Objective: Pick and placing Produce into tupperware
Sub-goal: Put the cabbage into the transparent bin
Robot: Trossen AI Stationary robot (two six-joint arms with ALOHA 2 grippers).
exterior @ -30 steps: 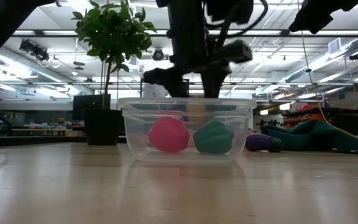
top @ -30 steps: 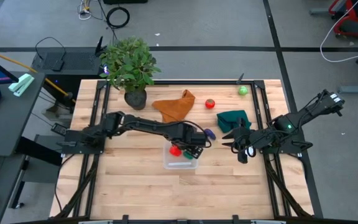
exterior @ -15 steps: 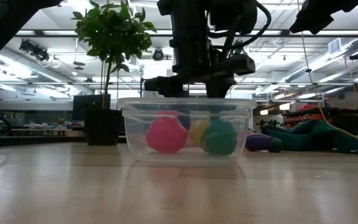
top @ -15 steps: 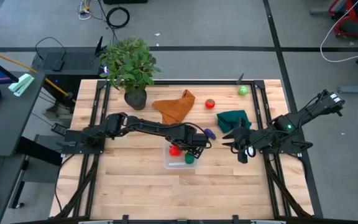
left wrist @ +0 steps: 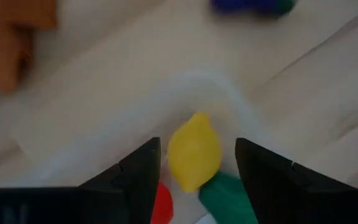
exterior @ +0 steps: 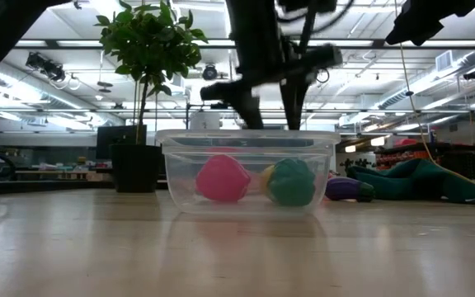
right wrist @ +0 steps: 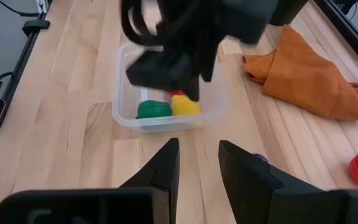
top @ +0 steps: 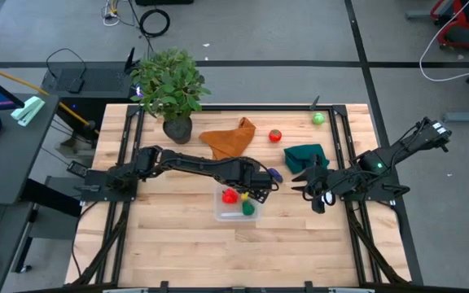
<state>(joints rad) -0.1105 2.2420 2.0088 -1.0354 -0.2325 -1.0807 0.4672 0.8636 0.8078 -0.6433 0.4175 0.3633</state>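
A: Left hand [left wrist: 194, 180] open, empty, over the clear square plastic tupperware [top: 238, 207]; small yellow toy lemon [left wrist: 194, 151] lying loose inside, just below.

B: Probably light, hard, slippery. Best pinched across the middle. Right hand [right wrist: 197, 165] idle, slightly parted.

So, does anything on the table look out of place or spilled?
Nothing stands out. The tupperware sits flat with three produce pieces inside, the purple piece, red piece and green piece lie loose on the wood, and the potted plant stands upright.
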